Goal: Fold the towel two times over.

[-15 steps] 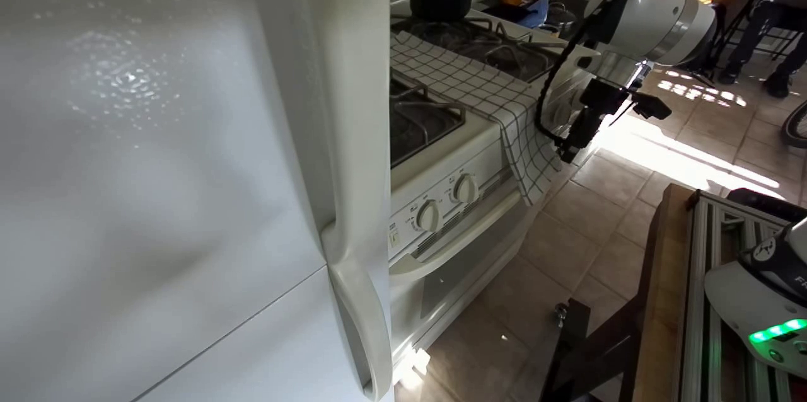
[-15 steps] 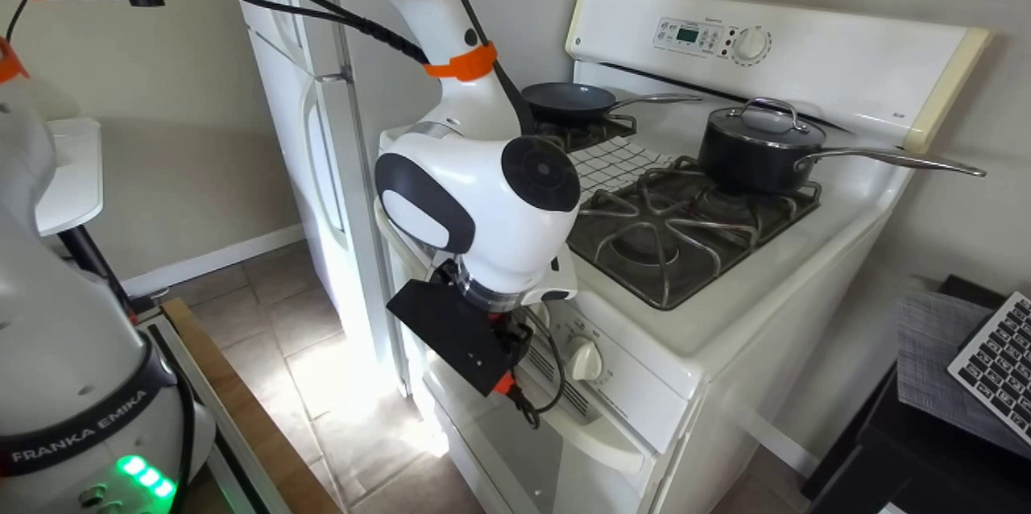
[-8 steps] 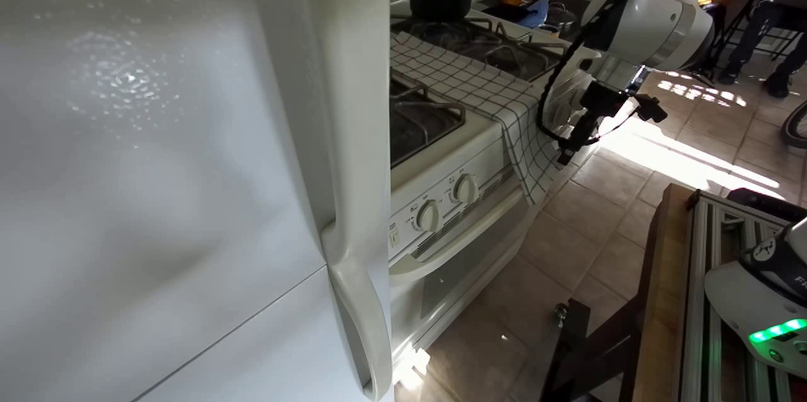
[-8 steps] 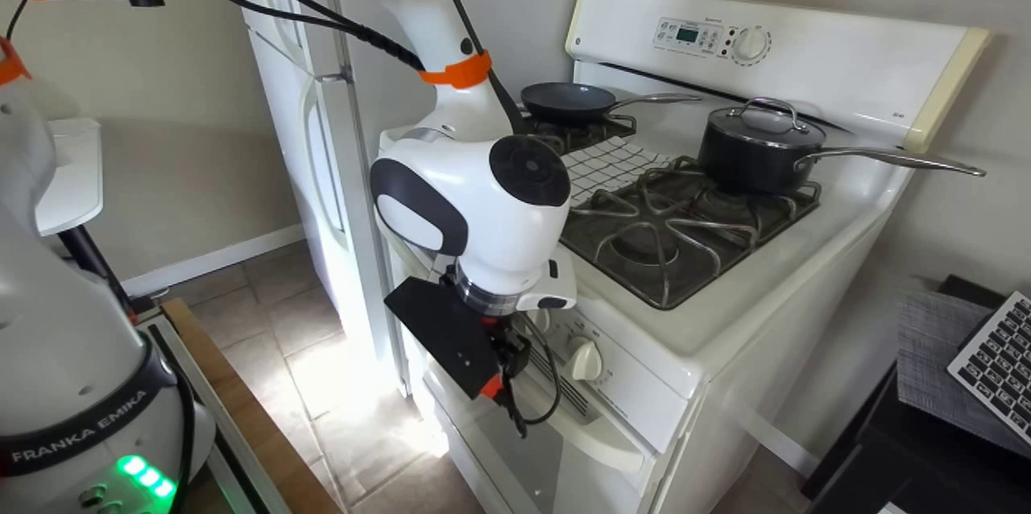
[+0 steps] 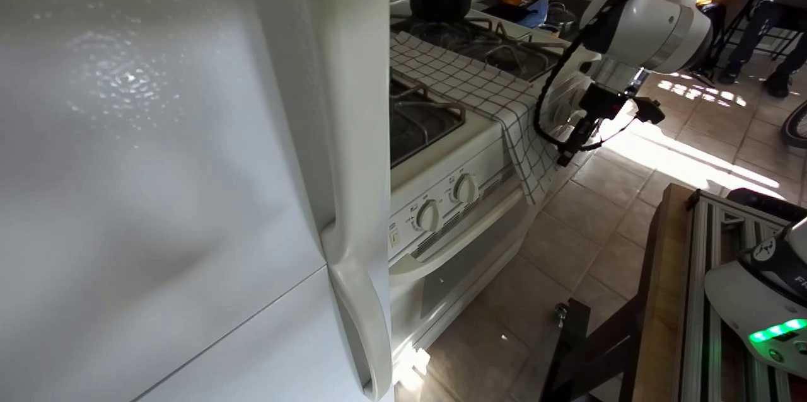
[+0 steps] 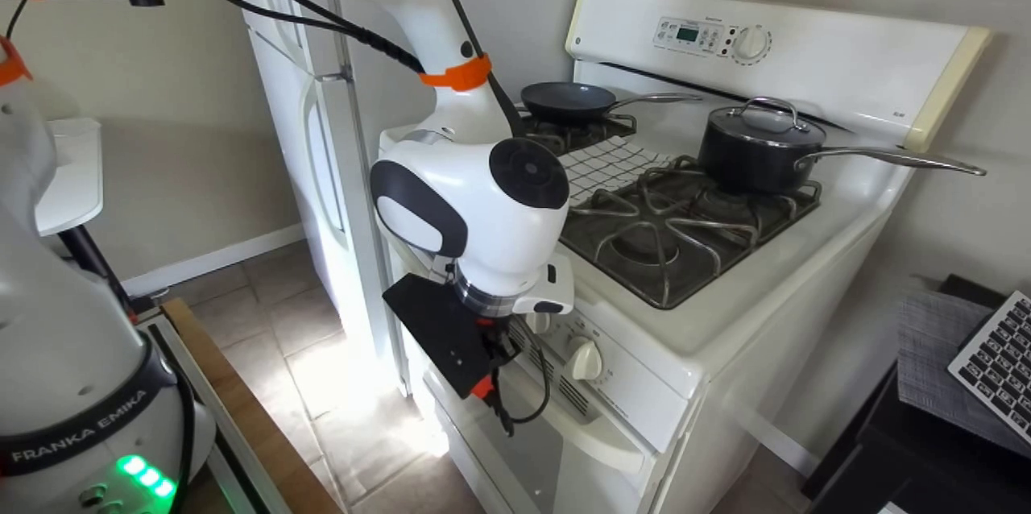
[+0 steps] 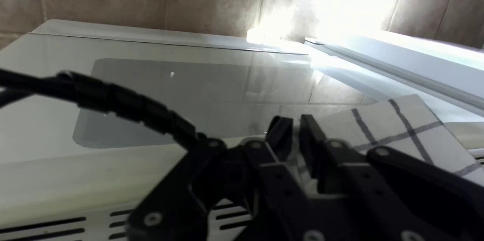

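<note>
The towel (image 5: 463, 84), white with dark check lines, lies between the burners, and its near end (image 5: 526, 150) hangs over the stove's front edge. In an exterior view only its back part (image 6: 614, 163) shows; the arm hides the rest. My gripper (image 5: 564, 159) points down at the side edge of the hanging end. In the wrist view a lower corner of the towel (image 7: 401, 127) spreads out to the right of the fingers. The gripper (image 7: 296, 122) has its jaws close together, a narrow gap between them. Pale cloth shows in and behind that gap; no firm hold is visible.
Behind the gripper are the oven handle (image 5: 470, 241) and stove knobs (image 5: 466, 188). A lidded pot (image 6: 761, 147) and a frying pan (image 6: 568, 101) stand on the burners. The fridge (image 5: 189, 169) borders the stove. A cable (image 7: 132, 101) loops beside the fingers.
The arm has shifted slightly and the gripper has dipped a little along the towel's hanging edge. Its cable loop has swung. The towel lies almost as before.
</note>
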